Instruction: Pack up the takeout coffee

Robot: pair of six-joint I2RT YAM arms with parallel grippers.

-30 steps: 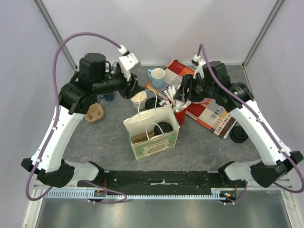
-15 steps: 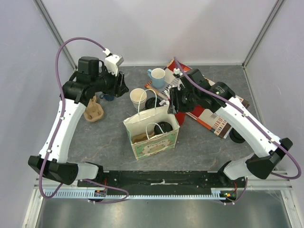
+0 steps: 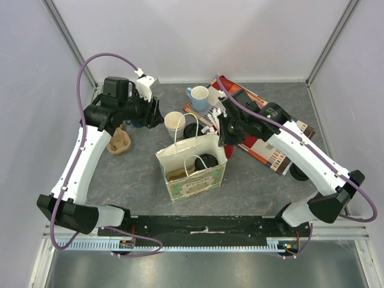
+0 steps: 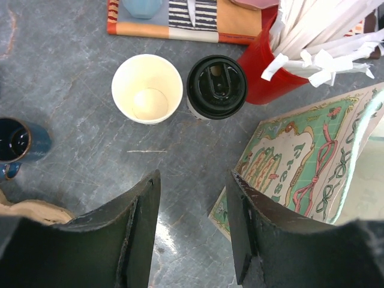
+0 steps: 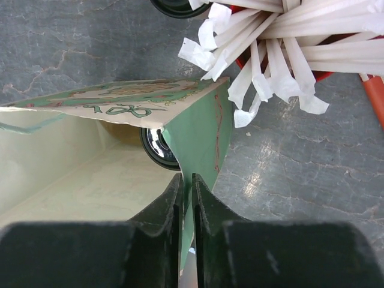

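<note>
The lidded takeout coffee [image 4: 216, 87] stands upright on the bench [image 4: 72, 54] at about twelve o'clock from the nearer left tool [image 4: 192, 231], which gapes empty. The paper bag [image 4: 288, 162] lies at four o'clock, its wall pinched by the right tool [image 5: 187, 201].

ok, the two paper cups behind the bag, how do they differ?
The lidded cup wears a black lid. The open cup has none, and its inside looks empty. The lidded cup stands right beside the red straw holder, while the open cup is farther from it, nearer the dark blue mug. Shared: both stand upright on the table, close side by side, outside the bag.
</note>
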